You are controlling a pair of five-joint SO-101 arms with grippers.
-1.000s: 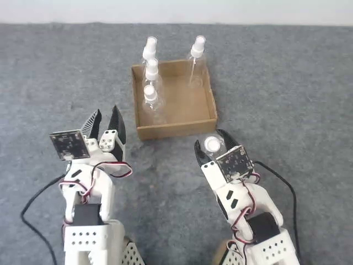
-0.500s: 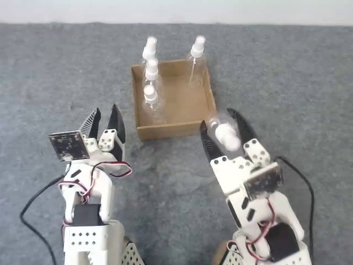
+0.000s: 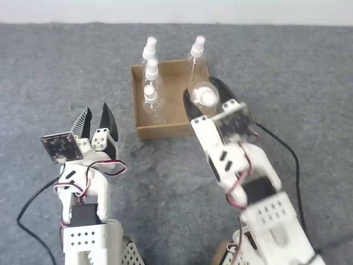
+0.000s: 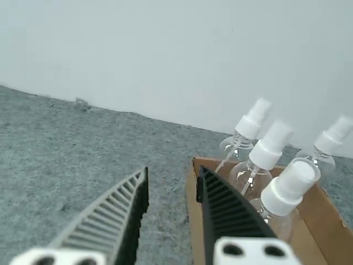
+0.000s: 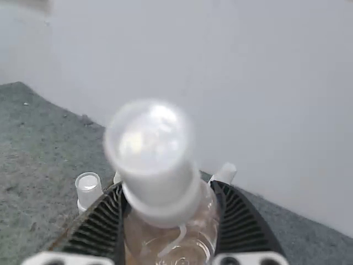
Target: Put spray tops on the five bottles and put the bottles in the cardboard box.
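The right tool (image 3: 203, 95) is in plain sight in the high view, clamped on the held bottle (image 3: 208, 97), which hangs over the right side of the cardboard box (image 3: 165, 131), about midway between the box's near and far walls. In the right wrist view its ribbed fingers (image 5: 94, 232) press on both sides of the clear body, and the pale round top faces the camera. I cannot tell whether the base touches the box floor. Four more bottles stand upright with white spray tops on. The near-left bottle (image 3: 150, 95) and the middle-left bottle (image 3: 151, 69) are inside the box along its left wall, one just behind the other. The far-right bottle (image 3: 197, 48) stands in the box's far right corner. The far-left bottle (image 3: 149, 47) is at the box's far left corner, and I cannot tell whether it is inside or just beyond the far wall. The left tool (image 3: 97, 110) sits off the box's near left corner, outside it, well above the grey worktop (image 3: 287, 83). Its two dark fingers are spread apart with nothing between them, and they point along the box's left wall.
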